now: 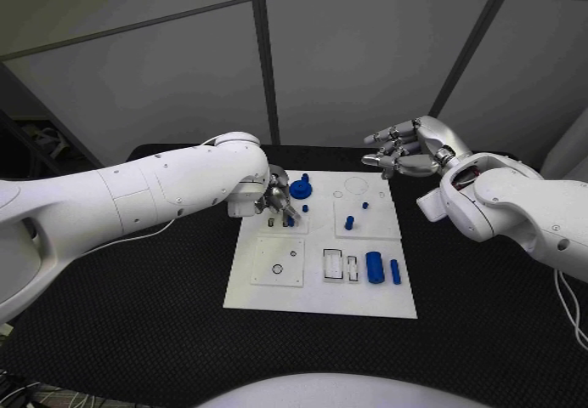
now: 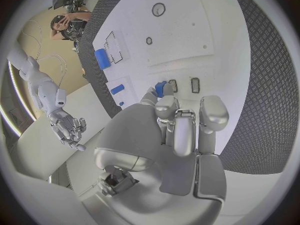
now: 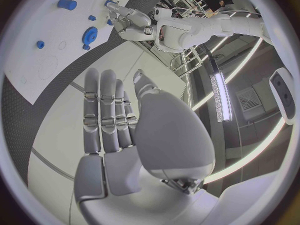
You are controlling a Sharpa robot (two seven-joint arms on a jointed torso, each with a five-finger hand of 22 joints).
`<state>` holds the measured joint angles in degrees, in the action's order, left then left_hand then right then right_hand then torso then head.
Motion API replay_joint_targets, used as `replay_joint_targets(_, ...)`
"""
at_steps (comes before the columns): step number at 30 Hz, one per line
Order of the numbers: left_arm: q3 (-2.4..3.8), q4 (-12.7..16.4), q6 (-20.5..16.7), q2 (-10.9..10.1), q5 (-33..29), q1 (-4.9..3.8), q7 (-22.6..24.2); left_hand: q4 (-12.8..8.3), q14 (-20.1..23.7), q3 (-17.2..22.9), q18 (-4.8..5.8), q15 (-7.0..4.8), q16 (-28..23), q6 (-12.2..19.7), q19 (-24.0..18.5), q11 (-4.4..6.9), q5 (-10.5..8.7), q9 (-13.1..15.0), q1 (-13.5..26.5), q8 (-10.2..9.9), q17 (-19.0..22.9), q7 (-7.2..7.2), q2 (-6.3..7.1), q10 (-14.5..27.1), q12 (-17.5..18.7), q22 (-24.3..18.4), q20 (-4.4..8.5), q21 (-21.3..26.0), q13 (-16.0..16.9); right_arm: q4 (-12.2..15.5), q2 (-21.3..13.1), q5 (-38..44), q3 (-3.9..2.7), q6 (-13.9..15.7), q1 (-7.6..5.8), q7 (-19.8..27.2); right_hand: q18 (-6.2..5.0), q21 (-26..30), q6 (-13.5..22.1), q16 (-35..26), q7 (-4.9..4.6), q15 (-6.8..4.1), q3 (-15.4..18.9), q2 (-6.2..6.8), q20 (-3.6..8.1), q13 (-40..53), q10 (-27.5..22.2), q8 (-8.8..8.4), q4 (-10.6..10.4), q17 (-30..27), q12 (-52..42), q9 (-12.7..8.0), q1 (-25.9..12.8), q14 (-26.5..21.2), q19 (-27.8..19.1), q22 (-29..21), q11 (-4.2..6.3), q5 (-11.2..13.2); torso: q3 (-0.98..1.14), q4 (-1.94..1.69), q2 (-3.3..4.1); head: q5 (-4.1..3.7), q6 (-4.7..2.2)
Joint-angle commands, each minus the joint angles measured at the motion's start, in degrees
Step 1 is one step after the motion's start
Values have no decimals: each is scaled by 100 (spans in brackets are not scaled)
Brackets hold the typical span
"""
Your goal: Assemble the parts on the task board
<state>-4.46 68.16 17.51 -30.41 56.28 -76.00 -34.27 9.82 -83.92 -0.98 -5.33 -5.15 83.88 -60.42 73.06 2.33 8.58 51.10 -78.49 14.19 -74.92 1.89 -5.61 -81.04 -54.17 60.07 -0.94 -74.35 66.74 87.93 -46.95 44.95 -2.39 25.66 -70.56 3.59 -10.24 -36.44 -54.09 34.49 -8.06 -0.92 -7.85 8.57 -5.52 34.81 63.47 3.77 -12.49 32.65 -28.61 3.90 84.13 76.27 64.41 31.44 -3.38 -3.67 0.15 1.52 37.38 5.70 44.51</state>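
The white task board (image 1: 279,289) lies in the middle of the black table. My left hand (image 1: 277,199) is low over its far left corner, and its fingertips are closing toward a small blue peg (image 1: 291,219) on the board, beside two small slots (image 2: 195,85); the peg (image 2: 161,89) shows blue at the fingertips. A blue gear (image 1: 302,190) sits right beside this hand. My right hand (image 1: 410,146) hangs raised beyond the board's far right corner, fingers apart and loosely curled, holding nothing.
More blue parts lie on the board: a short peg (image 1: 349,223), two tiny pieces (image 1: 365,205), a thick cylinder (image 1: 375,267) and a thin one (image 1: 396,271) at the near right. A square plate (image 1: 278,260) with a hole sits near left.
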Motion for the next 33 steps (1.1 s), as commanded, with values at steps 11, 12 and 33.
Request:
replay_joint_targets(11,-4,225,-338,-238,-373,7,233,-581,-429,852,-59,-27,70,12,-1,-21,1380,336,-271,-191,-780,13,41,-110,125,109,-17,-50,151,-33,17,13,-5,-58,-13,28,-26,26,-43,-30,10,16,-11,-27,-3,-18,43,0,33,9,26,-2,-20,45,53,-13,3,-34,-2,-12,-3,11,8)
replay_joint_targets(12,-3,269,-430,-279,-386,7,255,-635,-434,1021,-61,-21,81,-3,6,-13,1340,387,-221,-206,-795,23,86,-128,128,127,-14,-56,175,-37,16,13,-5,-59,-13,29,-26,26,-43,-30,10,16,-11,-27,-3,-18,43,0,33,9,26,-2,-20,45,53,-13,3,-34,0,-13,-4,12,8)
replay_joint_targets(33,-6,1098,-1532,-937,96,173,432,-1121,-468,2522,-23,-43,172,-198,141,-2,1558,895,622,-379,-910,-5,579,-318,43,392,-3,-166,480,-63,-15,101,-3,-47,-12,42,-25,37,-42,-42,8,17,-10,-27,-3,-28,40,-1,30,12,26,-3,-32,47,59,-20,0,-41,7,-16,5,63,17)
